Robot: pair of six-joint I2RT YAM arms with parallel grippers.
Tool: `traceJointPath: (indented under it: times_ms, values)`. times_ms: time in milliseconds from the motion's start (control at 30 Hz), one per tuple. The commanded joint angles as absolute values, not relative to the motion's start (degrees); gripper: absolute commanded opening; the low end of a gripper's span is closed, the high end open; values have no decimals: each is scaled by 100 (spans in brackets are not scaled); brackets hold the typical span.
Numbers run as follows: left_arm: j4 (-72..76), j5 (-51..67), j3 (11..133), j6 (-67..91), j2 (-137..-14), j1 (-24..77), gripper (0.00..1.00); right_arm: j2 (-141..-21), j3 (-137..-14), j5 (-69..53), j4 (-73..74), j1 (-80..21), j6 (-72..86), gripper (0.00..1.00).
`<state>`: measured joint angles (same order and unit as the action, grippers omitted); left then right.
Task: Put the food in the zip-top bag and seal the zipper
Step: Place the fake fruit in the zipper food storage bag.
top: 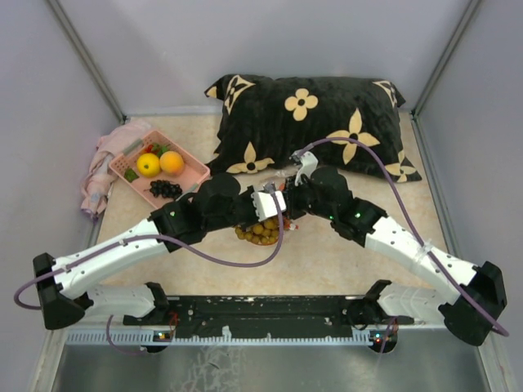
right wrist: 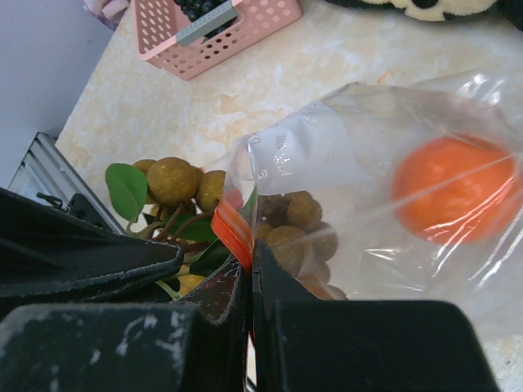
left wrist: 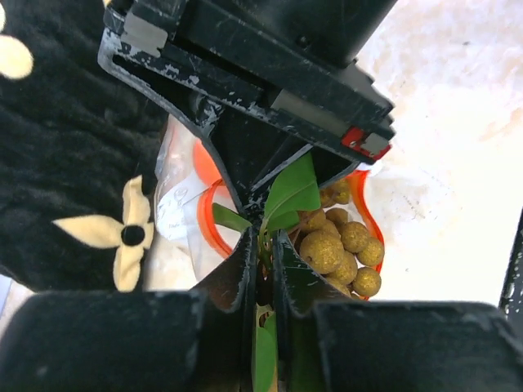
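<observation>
My left gripper (left wrist: 263, 237) is shut on the green leafy stem (left wrist: 292, 192) of the cluster of tan-brown balls (left wrist: 339, 245) and holds it in the open mouth of the zip-top bag. The red-orange zipper (left wrist: 204, 220) rings the cluster. My right gripper (right wrist: 248, 249) is shut on the zipper strip (right wrist: 231, 229) at the bag's mouth edge. The clear bag (right wrist: 368, 163) has a round orange print (right wrist: 453, 188) and holds part of the cluster (right wrist: 172, 180). In the top view both grippers meet at mid-table over the cluster (top: 258, 233).
A pink basket (top: 196, 173) at the back left holds a yellow ball (top: 148, 164), an orange ball (top: 172, 162) and dark grapes (top: 165, 189). A pink cloth (top: 102, 175) lies left of it. A black flowered pillow (top: 310, 122) lies behind the grippers.
</observation>
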<state>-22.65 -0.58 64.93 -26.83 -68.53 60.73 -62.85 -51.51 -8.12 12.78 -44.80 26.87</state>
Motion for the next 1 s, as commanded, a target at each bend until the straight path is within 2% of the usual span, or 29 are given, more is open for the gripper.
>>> traceJointPath:
  times_ms: [0,133,433,700,733,767,967]
  values:
    - [-1664,394,6429,-2600,-6704,6117,13,-6187,-5270,-1163,727,-4447,2939,0]
    - [-1690,394,6425,-2504,-6941,6119,15,-6201,-5185,-1135,562,-4443,3135,0]
    - [-1345,-429,6182,-2002,-6901,6117,44,-6196,-4931,-1017,496,-4195,3666,0]
    - [-1371,-738,6330,-1284,-6848,6117,61,-6293,-4821,-975,444,-4073,3778,0]
    - [-1412,-817,6379,-1145,-6835,6116,68,-6300,-4810,-968,430,-4058,3791,0]
    - [-1433,-873,6413,-1030,-6818,6116,71,-6294,-4789,-957,404,-4040,3807,0]
    - [-1619,-1377,6459,-426,-6797,6111,73,-6303,-4696,-960,295,-3965,3878,0]
